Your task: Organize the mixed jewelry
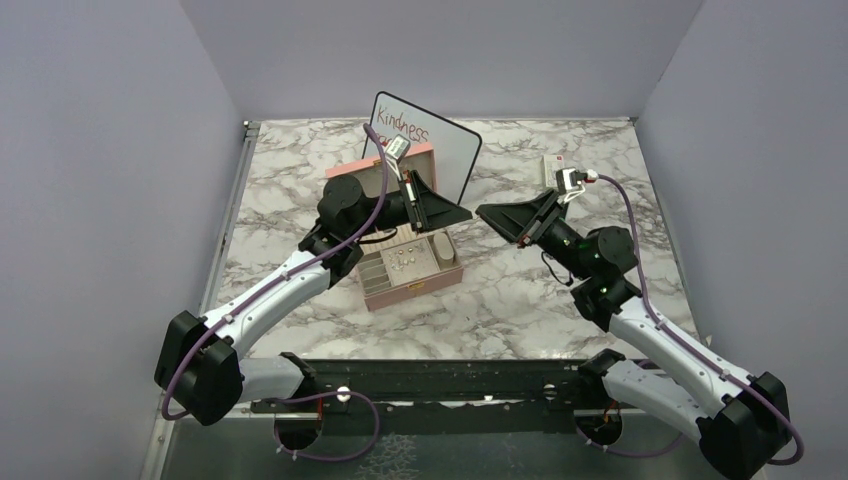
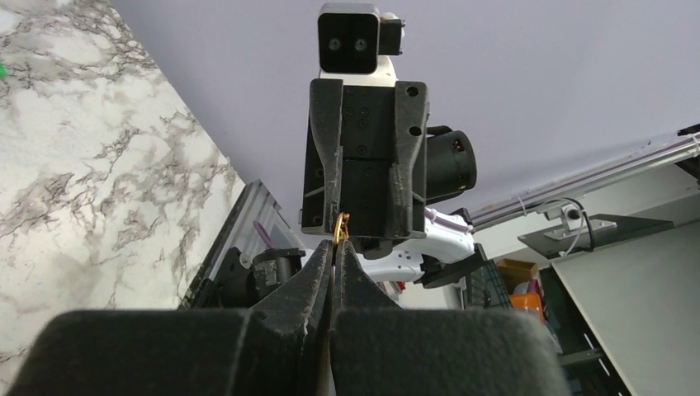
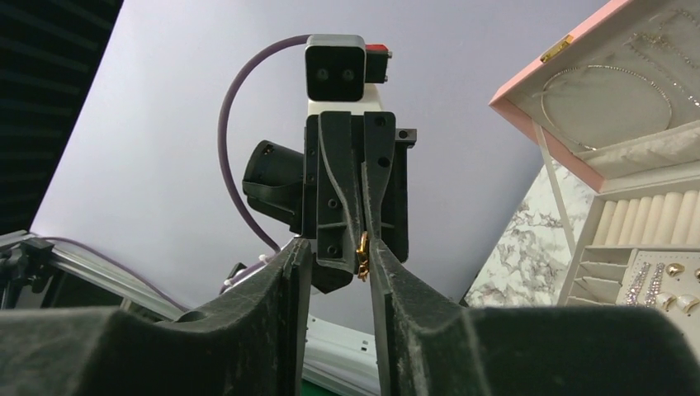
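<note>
Both grippers are raised above the table and meet tip to tip. My left gripper (image 1: 466,213) (image 2: 334,244) is shut on a tiny gold ring (image 2: 342,224), which sticks out of its tips. My right gripper (image 1: 482,212) (image 3: 338,247) is open, and its fingers straddle the left fingertips. The gold ring (image 3: 361,247) sits close to the inner face of its right finger. The open pink box (image 1: 433,280) lies below the left gripper. Several small gold pieces (image 1: 408,260) (image 3: 678,282) lie in its tray.
A whiteboard sign reading "Kindness" (image 1: 445,140) stands behind the pink box's raised lid (image 3: 528,78). A small white item (image 1: 553,161) lies at the back right of the marble table (image 1: 520,300). A black rail (image 1: 430,385) runs along the near edge.
</note>
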